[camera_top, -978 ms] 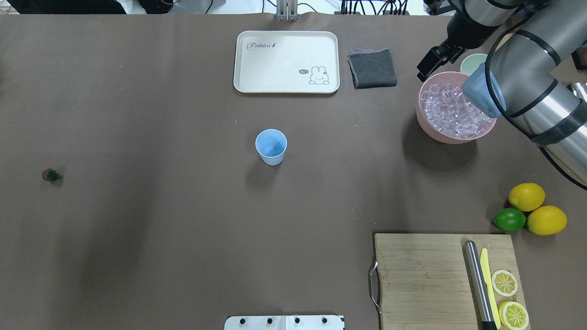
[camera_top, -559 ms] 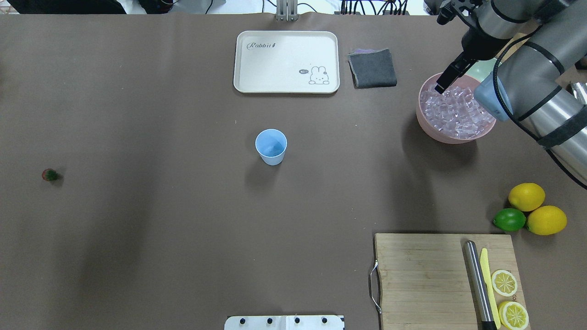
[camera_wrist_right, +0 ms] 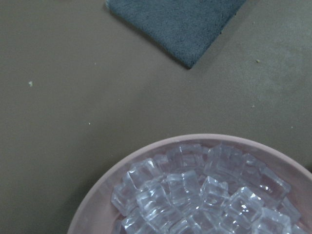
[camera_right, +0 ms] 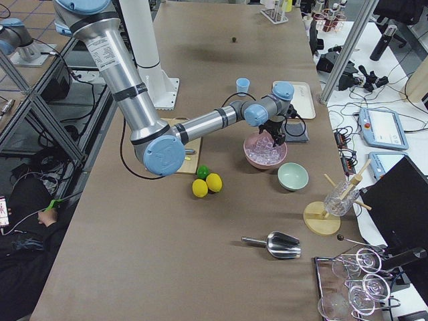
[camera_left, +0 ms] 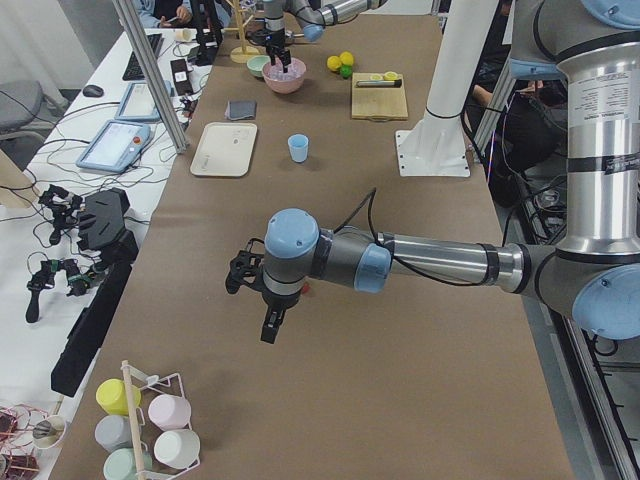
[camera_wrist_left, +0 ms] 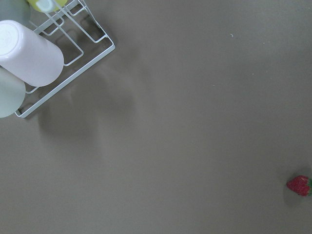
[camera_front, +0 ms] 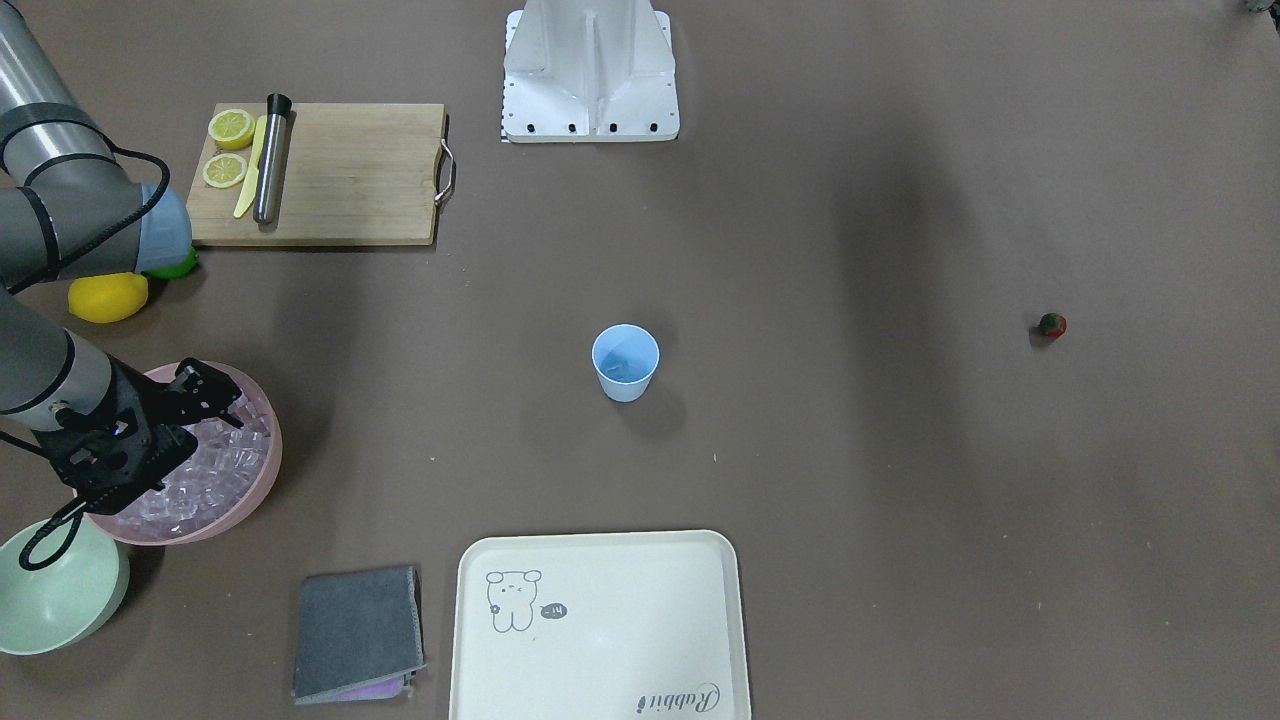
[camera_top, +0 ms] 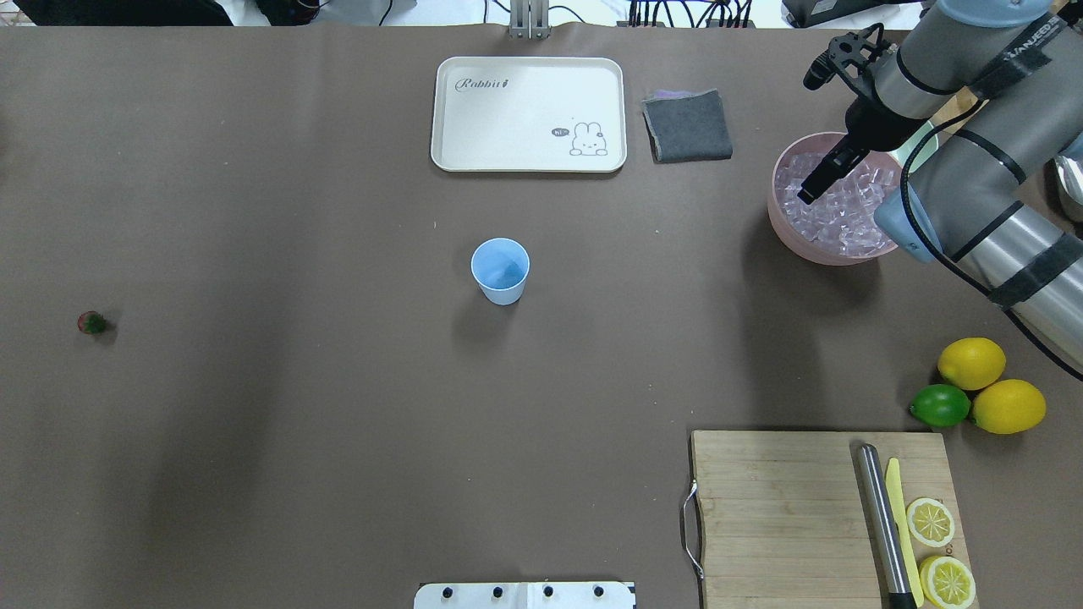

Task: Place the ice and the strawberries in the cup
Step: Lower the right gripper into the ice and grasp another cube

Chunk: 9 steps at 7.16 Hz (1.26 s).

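The strawberry (camera_top: pixel 91 322) lies alone at the far left end of the counter (camera_top: pixel 279 381). The left jaws hang above the counter near it. They show only in the side view, so I cannot tell how far apart they stand. The cup (camera_top: pixel 500 269) stands upright mid-counter, well apart from the berry. At the right, the ice (camera_top: pixel 838 220) fills a pink bowl (camera_top: pixel 783 228). The right jaws hover just over the cubes, apparently parted and gripping nothing.
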{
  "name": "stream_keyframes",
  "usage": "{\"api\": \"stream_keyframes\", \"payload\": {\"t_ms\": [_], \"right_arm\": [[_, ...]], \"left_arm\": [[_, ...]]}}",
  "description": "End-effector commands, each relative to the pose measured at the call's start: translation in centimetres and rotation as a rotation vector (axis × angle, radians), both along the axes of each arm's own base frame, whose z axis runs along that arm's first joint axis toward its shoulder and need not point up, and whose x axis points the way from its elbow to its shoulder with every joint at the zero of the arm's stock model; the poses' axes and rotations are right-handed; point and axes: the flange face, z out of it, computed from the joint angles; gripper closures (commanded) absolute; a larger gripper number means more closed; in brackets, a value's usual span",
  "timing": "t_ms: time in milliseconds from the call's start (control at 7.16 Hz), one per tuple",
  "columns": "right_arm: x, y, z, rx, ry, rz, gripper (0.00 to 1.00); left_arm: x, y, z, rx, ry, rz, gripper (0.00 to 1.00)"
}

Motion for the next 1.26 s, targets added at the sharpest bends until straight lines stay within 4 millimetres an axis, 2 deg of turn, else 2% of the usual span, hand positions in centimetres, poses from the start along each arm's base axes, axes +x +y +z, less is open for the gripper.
{"api": "stream_keyframes", "payload": {"t_ms": [0, 559, 699, 1118], "right_arm": [[-1.7, 0.8, 0.9, -0.001, 0.030, -0.006, 0.00], [-3.3, 1.5, 1.5, -0.005, 0.053, -0.019, 0.01], [-3.4, 1.8, 2.1, -0.011, 0.058, -0.023, 0.02], [-3.7, 1.6, 2.2, -0.013, 0.073, -0.020, 0.02]], "left_arm": [[0.0, -0.1, -0.1, 0.003, 0.000, 0.000, 0.02], [0.0, 0.0, -0.1, 0.001, 0.000, 0.000, 0.02], [0.0, 0.0, -0.1, 0.001, 0.000, 0.000, 0.02], [0.0, 0.0, -0.1, 0.002, 0.001, 0.001, 0.02]]}}
